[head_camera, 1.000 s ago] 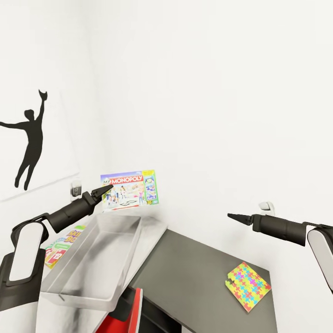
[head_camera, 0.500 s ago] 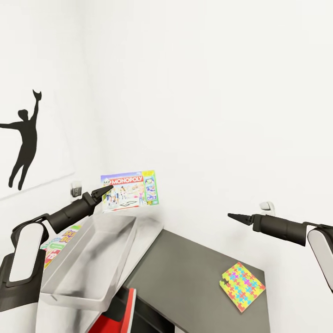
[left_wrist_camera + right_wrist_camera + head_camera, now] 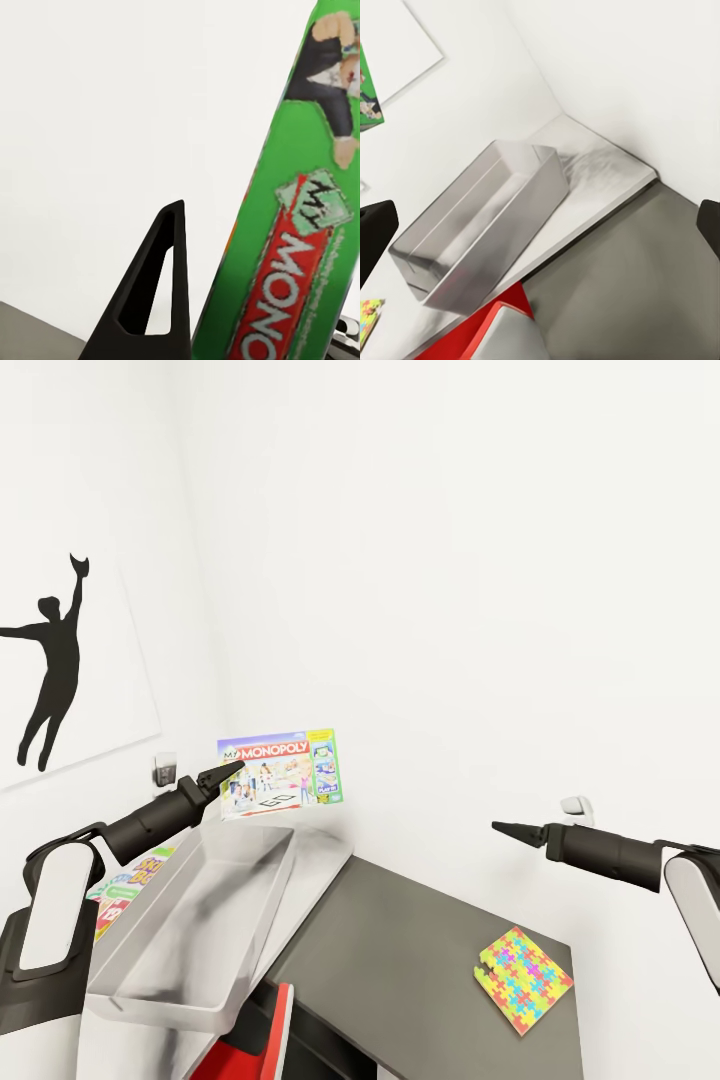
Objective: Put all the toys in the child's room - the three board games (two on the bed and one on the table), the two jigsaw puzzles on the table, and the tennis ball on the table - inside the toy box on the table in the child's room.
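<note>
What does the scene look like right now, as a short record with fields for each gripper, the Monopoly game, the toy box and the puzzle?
left gripper: shut on the Monopoly box, held in the air above the toy box
right gripper: open, holds nothing
toy box: light grey, nothing visible inside, on the pale table top
jigsaw puzzle: flat on a dark grey surface, apart from the toy box
wall: black silhouette picture

The table (image 3: 330,855), pale grey-white on top, is set into the corner of two white walls. The light grey toy box (image 3: 190,935) is carried on it, with colourful printed boxes (image 3: 130,885) laid flat just beside the box's far long wall. A jigsaw puzzle (image 3: 525,980) is seen on an adjoining dark grey surface (image 3: 420,940).
</note>
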